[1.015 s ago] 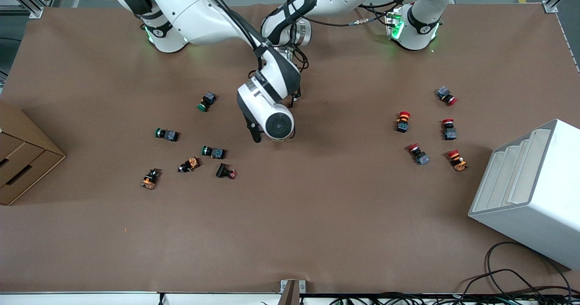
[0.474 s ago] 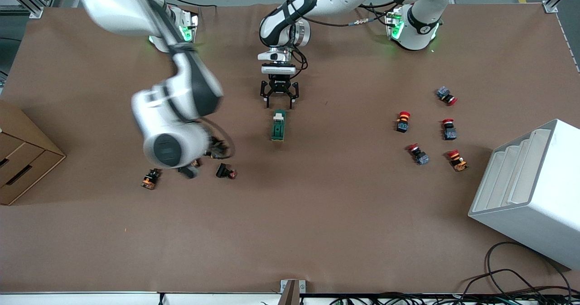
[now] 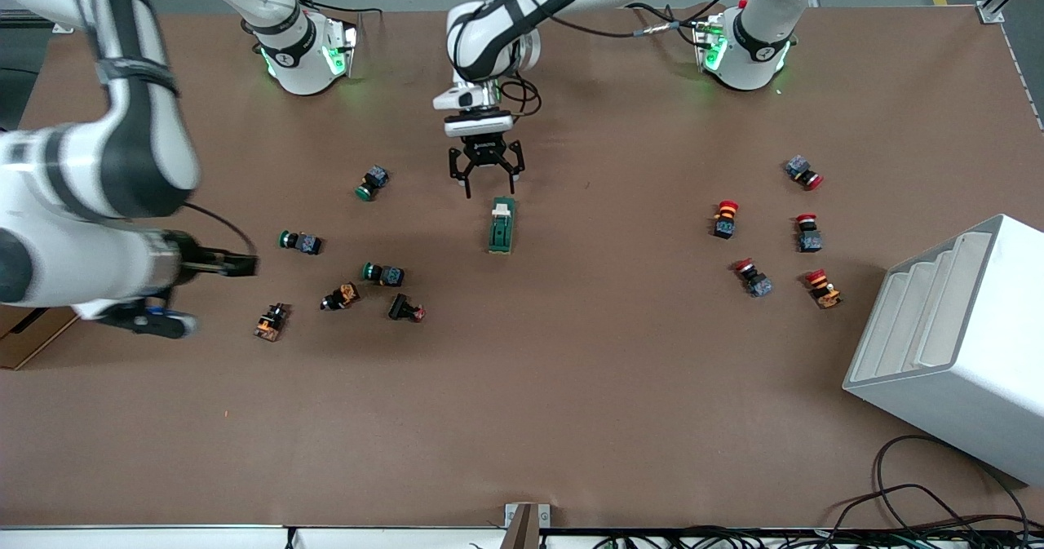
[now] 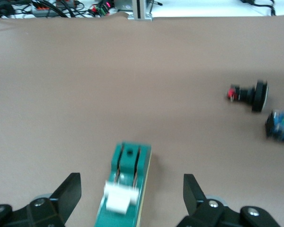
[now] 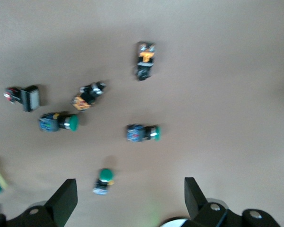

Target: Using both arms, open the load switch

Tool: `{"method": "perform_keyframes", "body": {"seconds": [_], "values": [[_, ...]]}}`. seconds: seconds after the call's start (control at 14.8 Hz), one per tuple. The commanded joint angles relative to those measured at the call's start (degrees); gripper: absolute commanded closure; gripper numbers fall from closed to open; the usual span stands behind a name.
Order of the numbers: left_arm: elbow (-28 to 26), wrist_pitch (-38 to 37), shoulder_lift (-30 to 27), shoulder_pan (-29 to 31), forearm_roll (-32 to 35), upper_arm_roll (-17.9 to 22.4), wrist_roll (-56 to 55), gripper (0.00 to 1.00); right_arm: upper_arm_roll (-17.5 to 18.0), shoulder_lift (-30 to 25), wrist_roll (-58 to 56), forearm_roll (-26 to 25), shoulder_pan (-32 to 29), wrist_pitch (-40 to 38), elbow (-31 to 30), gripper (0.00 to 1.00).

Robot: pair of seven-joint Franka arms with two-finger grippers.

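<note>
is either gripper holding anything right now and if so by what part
Nothing is held. The left gripper hangs open just above the load switch, not touching it. The right gripper is open over the green push buttons.

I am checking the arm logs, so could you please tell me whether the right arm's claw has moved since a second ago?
Yes. The right arm's black claw has swung away from the small dark-green load switch, toward the right arm's end of the brown table.
</note>
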Motion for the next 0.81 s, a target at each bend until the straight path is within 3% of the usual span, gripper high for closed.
{"method": "perform_keyframes", "body": {"seconds": [0.0,0.27,0.74], "values": [[6.04,-0.19,-5.16,2.91,-11.89,-0.16,12.84,0.05,1.44,-3.89,-9.68,-4.3,-3.97,0.44,-1.82,0.0],[13.53,-0.28,-11.75,10.98,-29.04,0.01,32.88,0.03,1.35,-6.26,-14.09,-4.84,-6.87,0.44,-0.07,0.0],[14.42,-0.81,-26.34,36.12,-57.0,-0.08,68.23,0.0,1.7,-6.71,-12.52,-5.1,-7.05,-5.0,4.59,0.0]]}}
